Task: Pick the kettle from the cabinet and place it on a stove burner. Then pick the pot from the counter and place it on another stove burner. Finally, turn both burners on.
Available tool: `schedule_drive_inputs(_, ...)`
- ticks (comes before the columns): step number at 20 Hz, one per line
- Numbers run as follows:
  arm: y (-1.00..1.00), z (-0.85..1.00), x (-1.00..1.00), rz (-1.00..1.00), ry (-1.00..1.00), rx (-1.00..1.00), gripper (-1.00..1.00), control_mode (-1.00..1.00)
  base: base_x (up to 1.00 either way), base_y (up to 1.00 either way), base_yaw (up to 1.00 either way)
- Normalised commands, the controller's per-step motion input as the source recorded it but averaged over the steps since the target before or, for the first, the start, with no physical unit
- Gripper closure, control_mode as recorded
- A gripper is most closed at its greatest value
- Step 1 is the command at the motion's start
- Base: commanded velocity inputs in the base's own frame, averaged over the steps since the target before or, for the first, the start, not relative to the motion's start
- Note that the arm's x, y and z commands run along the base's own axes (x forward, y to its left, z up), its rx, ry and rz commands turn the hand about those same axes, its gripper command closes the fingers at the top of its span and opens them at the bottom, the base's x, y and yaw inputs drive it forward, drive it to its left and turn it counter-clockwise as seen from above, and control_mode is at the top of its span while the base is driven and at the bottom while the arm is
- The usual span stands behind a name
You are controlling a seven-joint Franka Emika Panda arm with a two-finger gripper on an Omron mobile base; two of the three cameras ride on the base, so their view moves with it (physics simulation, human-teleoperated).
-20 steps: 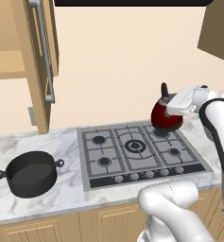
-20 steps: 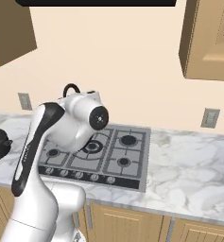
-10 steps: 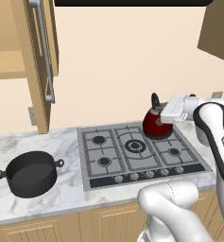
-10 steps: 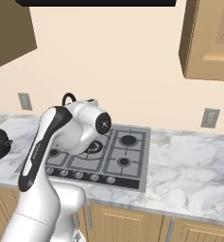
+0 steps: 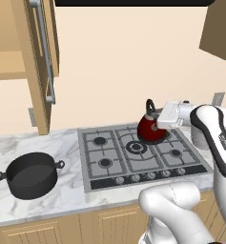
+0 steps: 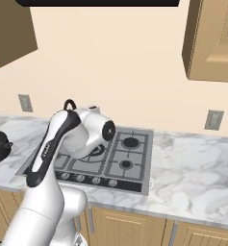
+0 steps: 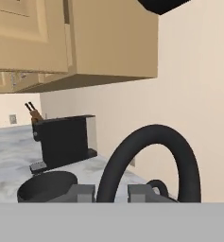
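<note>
The dark-red kettle hangs low over the back right part of the grey cooktop, and I cannot tell whether it touches the grate. My gripper comes in from the right and is shut on the kettle's black arched handle. That handle passes between the two fingertips in the hand view. In the right base view my arm hides the kettle's body, and the handle's loop sticks out above it. The black pot stands on the marble counter left of the cooktop. The cabinet stands open at the upper left.
A tall black boxy appliance stands on the counter beyond the pot. Another wall cabinet hangs at the upper right. A wall socket sits above a broad stretch of counter right of the cooktop.
The gripper has carried the kettle leftward and lower, from over the back edge of the cooktop's right part to over its back burners. The pot has not moved.
</note>
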Motion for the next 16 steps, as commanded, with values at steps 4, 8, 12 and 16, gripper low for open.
schedule_drive_inputs(4, 0.00, -0.12, 0.22, 0.03, 0.00, 0.05, 1.00, -1.00, 0.00, 0.00, 0.00)
schedule_drive_inputs(8, 0.00, -0.19, 0.10, 0.01, 0.00, 0.03, 1.00, -1.00, 0.00, 0.00, 0.00)
schedule_drive_inputs(12, -0.02, -0.26, 0.00, 0.00, 0.04, 0.01, 1.00, -1.00, 0.00, 0.00, 0.00)
schedule_drive_inputs(16, -0.10, -0.36, 0.01, -0.01, 0.02, 0.02, 1.00, -1.00, 0.00, 0.00, 0.00)
